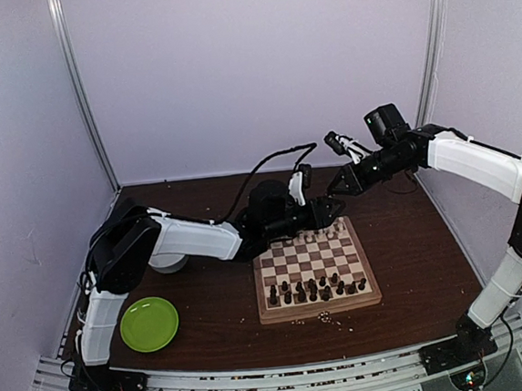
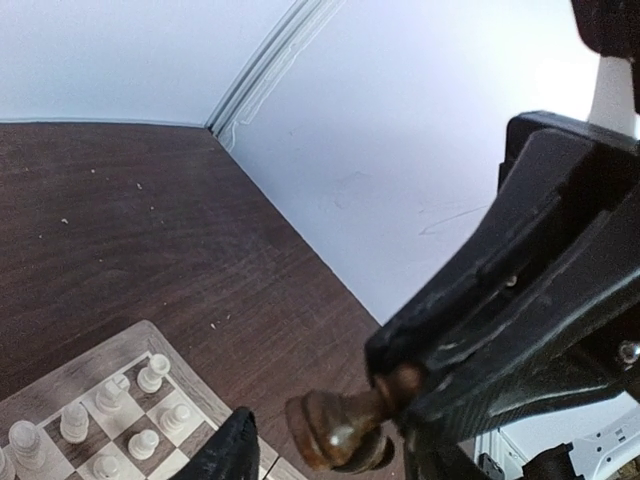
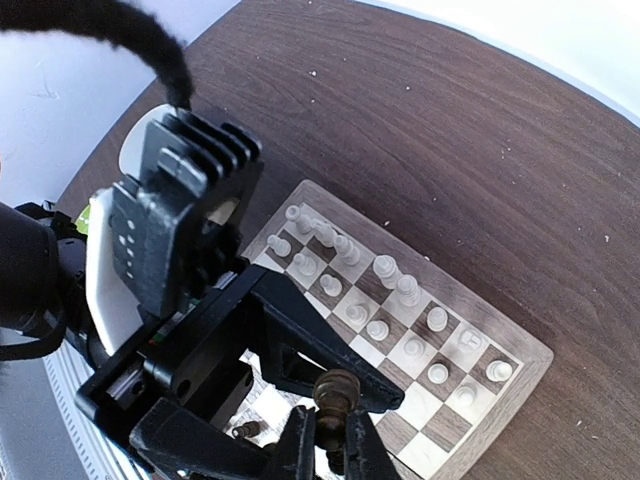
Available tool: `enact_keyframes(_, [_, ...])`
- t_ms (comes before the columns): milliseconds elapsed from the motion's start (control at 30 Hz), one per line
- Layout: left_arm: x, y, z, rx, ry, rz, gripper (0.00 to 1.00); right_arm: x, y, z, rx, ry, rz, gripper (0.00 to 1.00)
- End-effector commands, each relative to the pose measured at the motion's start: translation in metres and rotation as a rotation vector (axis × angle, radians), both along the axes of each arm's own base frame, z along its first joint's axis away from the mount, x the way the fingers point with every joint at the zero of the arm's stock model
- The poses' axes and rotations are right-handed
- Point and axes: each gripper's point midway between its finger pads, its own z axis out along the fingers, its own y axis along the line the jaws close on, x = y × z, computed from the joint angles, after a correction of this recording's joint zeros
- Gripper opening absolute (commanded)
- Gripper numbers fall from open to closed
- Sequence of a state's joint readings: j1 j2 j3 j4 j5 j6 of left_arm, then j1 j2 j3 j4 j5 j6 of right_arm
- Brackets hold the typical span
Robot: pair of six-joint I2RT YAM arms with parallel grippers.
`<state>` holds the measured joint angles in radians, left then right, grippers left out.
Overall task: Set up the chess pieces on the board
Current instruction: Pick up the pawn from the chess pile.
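Right end effector (image 3: 333,442) pinches a dark chess piece (image 3: 337,388), long axis along its fingers (image 3: 298,445), wide end outward; left end effector (image 1: 333,209) open alongside.

The board (image 1: 315,266) lies on the tabletop (image 1: 403,256), right of centre; a plate (image 1: 150,323) lies at the near left, well apart from it; chess pieces (image 1: 324,234) stand along the board's far edge, others along its near edge; crumbs (image 1: 325,317) lie just before that near edge; above the far side a lone piece (image 3: 337,392) sits between the right fingers (image 3: 298,442), the left fingers (image 2: 232,452) just beside it.
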<state>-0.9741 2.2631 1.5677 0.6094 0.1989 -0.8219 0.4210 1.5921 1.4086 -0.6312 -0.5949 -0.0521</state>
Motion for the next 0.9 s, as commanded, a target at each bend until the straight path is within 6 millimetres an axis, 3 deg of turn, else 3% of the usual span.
enact_keyframes(0, [0.008, -0.003, 0.029, -0.096, -0.061, 0.022, 0.48, -0.003, 0.001, 0.004, 0.022, -0.006, 0.005, 0.07])
enact_keyframes(267, [0.010, -0.005, 0.029, -0.124, -0.053, 0.016, 0.19, -0.003, 0.001, 0.004, 0.028, -0.005, 0.007, 0.08])
enact_keyframes(400, [0.011, -0.005, 0.026, -0.129, -0.041, 0.017, 0.08, -0.003, 0.001, 0.005, 0.029, -0.006, 0.007, 0.08])
enact_keyframes(700, [0.003, -0.002, 0.015, -0.074, -0.029, -0.028, 0.00, 0.010, -0.016, 0.021, 0.021, -0.049, -0.036, 0.07])
enact_keyframes(867, [-0.007, 0.024, 0.006, 0.014, -0.013, -0.051, 0.00, 0.007, -0.035, 0.014, -0.033, -0.080, -0.054, 0.07])
